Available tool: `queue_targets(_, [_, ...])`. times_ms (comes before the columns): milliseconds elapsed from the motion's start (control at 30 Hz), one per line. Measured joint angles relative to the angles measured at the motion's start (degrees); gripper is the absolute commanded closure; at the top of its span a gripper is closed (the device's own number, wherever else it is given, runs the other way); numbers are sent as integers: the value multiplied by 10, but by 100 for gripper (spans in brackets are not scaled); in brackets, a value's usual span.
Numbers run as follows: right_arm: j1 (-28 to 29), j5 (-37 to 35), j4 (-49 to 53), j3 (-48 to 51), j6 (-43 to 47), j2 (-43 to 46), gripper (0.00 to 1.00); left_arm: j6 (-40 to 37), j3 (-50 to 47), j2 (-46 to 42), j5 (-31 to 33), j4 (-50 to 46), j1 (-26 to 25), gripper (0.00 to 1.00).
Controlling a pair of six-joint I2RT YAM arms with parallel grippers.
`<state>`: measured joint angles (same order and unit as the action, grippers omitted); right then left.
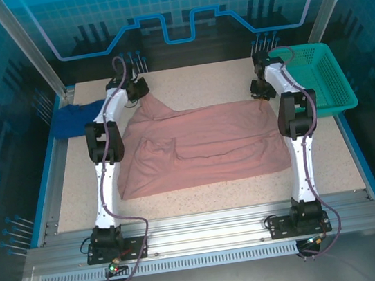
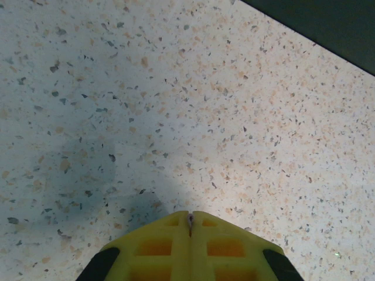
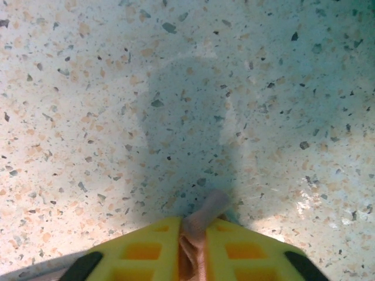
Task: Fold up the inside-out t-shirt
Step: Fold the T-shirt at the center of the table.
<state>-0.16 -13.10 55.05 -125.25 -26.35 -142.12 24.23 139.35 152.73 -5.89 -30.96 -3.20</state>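
Two far corners of the inside-out t-shirt [image 1: 202,145] are pinched; the shirt lies spread on the surface [image 1: 202,198] just beside the green basket [image 1: 339,101]. Right end effector [image 3: 193,225], at the corner nearest the basket, clamps a pink fold between its pads. Left end effector [image 2: 190,218], well apart from the basket, is pressed tight with just a sliver of cloth showing, probably a thin hold. Risk: that corner slips out on the pull and the fold goes crooked; dark blue cloth [image 1: 71,120], farthest from the basket, could snag the left arm
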Motion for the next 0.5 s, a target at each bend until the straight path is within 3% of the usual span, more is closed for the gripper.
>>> queue_targets(200, [2, -20, -5, 1, 17, 0, 94, -2, -7, -32, 0, -3, 0, 100])
queue_targets(500, [12, -61, -23, 54, 57, 54, 93, -4, -107, -167, 0, -3, 2, 100])
